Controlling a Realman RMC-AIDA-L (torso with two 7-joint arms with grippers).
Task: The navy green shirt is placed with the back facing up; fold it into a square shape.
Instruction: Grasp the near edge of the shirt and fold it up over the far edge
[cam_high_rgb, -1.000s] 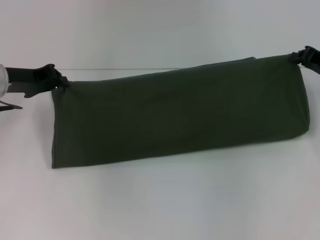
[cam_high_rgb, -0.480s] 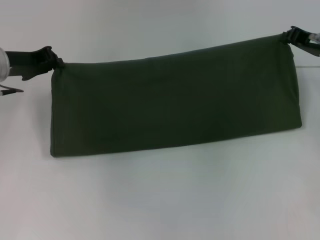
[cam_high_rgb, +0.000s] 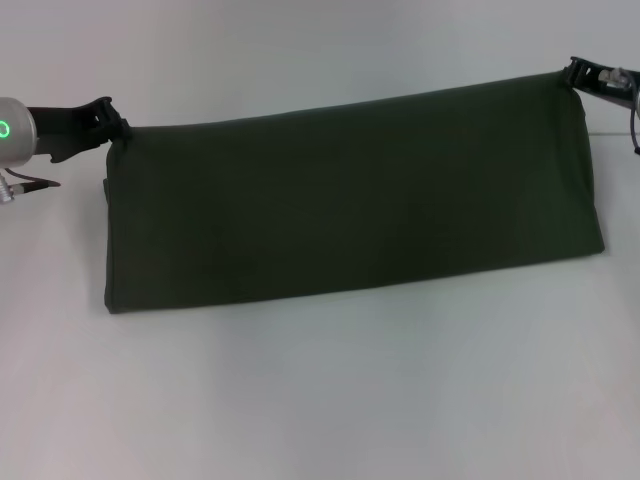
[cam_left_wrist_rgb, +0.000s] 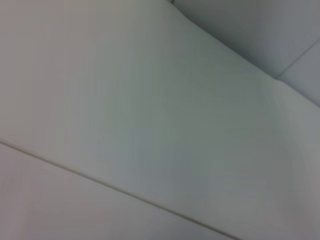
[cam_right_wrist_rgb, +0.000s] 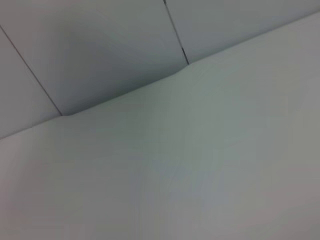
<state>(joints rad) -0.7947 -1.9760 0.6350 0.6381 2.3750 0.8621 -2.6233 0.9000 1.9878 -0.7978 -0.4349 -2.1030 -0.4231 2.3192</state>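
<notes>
In the head view, one navy green shirt (cam_high_rgb: 350, 200) hangs as a long dark band between two grippers, its lower edge lying on the white table (cam_high_rgb: 320, 400). The left gripper (cam_high_rgb: 112, 128) has its fingers pinched on the shirt's upper corner, so the cloth runs away from those fingertips toward the other arm and drops below them to the tabletop. The right gripper (cam_high_rgb: 575, 75) has its fingers pinched on the opposite upper corner, held higher, so the top edge slopes down from its fingertips toward the left gripper's. The top edge looks fairly taut between the two pinches. The left wrist view shows only pale surface and a seam line, with no fingers and no shirt. The right wrist view is likewise pale panels and seams, nothing of the cloth. Count: one shirt, two grippers, both holding it. The likely trouble from here is a corner sliding out of a pinch if the arms pull apart and tighten the top edge further. The uneven height of the two corners could also lay the fold down crooked, leaving a slanted band instead of a square. Layers beneath the fingertips may shift or bunch on lowering.
</notes>
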